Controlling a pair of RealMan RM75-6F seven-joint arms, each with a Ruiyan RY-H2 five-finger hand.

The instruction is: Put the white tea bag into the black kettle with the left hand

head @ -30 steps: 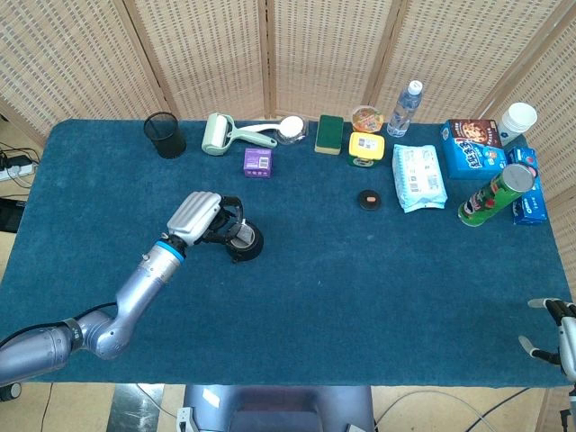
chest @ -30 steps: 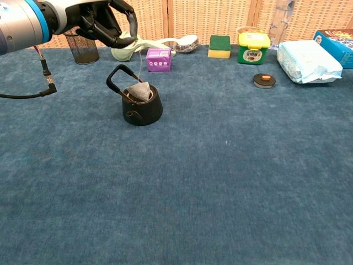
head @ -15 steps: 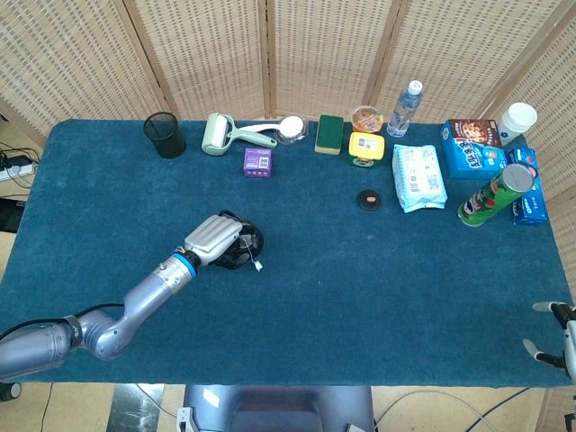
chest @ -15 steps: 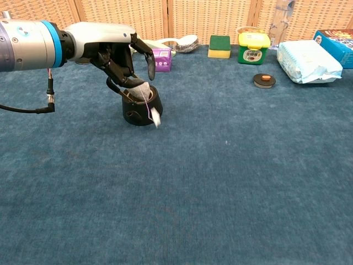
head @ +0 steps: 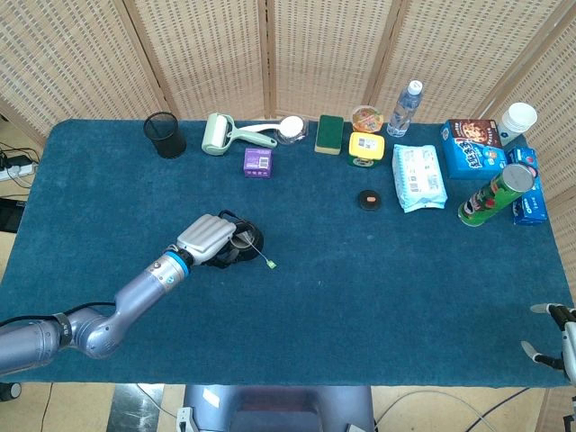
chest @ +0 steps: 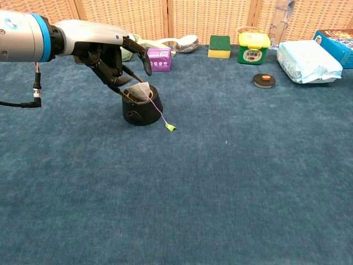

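From the head view we see the left robot hand (head: 206, 237) over the kettle (head: 245, 240) on the blue surface (head: 360, 288); the tea bag's string trails out to a small green tag (head: 271, 264) lying on the cloth. The right robot hand (head: 556, 331) shows at the lower right edge, fingers apart, holding nothing.

From the chest view we see the left robot hand (chest: 113, 52) just above the kettle (chest: 142, 107), fingers curled down. The tea bag (chest: 138, 92) sits in the kettle's mouth, its top poking above the rim, with the tag (chest: 170, 127) resting beside the kettle.
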